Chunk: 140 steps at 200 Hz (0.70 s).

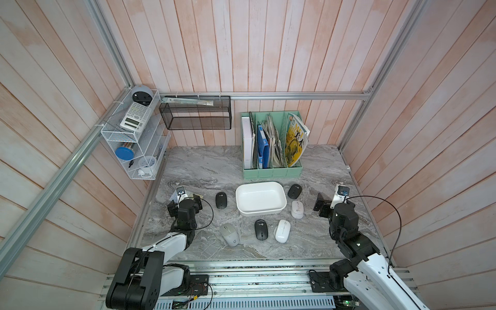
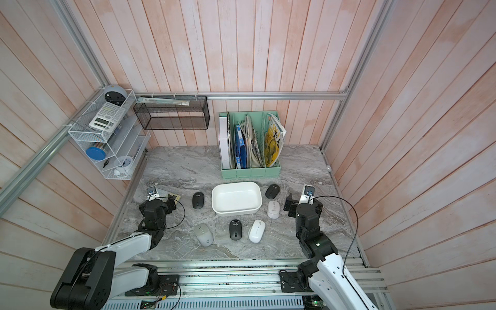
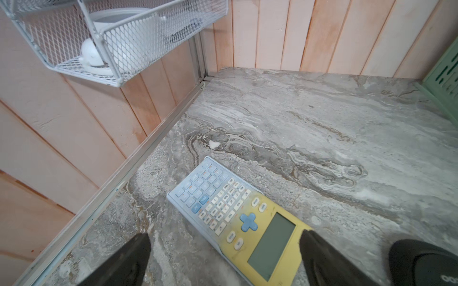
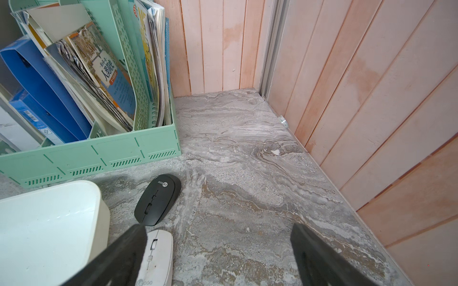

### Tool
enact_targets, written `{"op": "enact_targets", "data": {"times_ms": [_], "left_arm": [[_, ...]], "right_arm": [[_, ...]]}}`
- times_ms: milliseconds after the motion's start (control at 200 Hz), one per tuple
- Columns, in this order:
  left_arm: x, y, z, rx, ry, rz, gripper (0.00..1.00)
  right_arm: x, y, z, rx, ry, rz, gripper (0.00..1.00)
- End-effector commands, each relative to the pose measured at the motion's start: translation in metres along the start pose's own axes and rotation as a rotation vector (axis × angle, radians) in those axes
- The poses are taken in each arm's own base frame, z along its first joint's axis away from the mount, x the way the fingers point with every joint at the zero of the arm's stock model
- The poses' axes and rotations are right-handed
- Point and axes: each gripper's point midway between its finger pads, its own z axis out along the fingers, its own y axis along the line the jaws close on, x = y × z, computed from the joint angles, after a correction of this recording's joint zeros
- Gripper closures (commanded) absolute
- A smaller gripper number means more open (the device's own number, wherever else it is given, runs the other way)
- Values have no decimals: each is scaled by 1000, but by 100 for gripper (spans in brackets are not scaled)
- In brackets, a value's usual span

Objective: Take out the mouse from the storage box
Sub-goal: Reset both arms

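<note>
**A:** On the desk [image 1: 204, 166], where does the storage box [image 1: 259, 214] lie from the fingers?

**B:** Between the two pairs, apart from both. Its long side runs from the left fingers [image 3: 128, 260] across to the right fingers [image 4: 124, 252]. I judge the right ones a little nearer.

**A:** And the mouse inside it?

**B:** There is none. In both top views the box is bare white inside. Six mice [image 1: 261, 229] lie on the desk around it, so I think the task is already finished.

**A:** What lies at the left fingers?

**B:** A calculator [image 3: 238, 218], flat on the desk between them, not pinched. These fingers are spread wide and hold nothing.

**A:** The right ones?

**B:** Also spread wide and empty. On their box side lie a black mouse [image 4: 157, 199] and a white mouse [image 4: 156, 255]. The white one is just beside one finger; if it touches, I cannot tell. Both mice lie with their length roughly the way the fingers point.

**A:** So the next move?

**B:** As I judge, nothing is in the box to reach for.
</note>
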Motion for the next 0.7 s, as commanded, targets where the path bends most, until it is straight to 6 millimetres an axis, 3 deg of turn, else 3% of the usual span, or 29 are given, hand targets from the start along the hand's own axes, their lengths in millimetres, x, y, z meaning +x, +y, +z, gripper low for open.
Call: {"op": "enact_targets", "data": {"times_ms": [0, 200, 280, 430, 520, 600, 695], "left_arm": [[-35, -12, 5, 61, -156, -15, 0], [-19, -13, 35, 68, -168, -47, 0], [-10, -16, 41, 95, -73, -36, 0], [-13, -8, 46, 40, -83, -58, 0], [-13, 6, 46, -36, -87, -93, 0], [-13, 6, 46, -36, -90, -91, 0], [-13, 6, 46, -37, -91, -89, 0]], "right_arm": [[-7, 1, 2, 0, -41, -12, 3], [-4, 6, 19, 20, -51, -62, 2], [-2, 3, 28, 45, -63, -89, 2], [6, -16, 51, 141, -75, -63, 2], [15, -13, 69, 146, -77, -123, 2], [19, -13, 82, 167, -88, -81, 2], [24, 0, 95, 95, -82, -126, 2]]}}
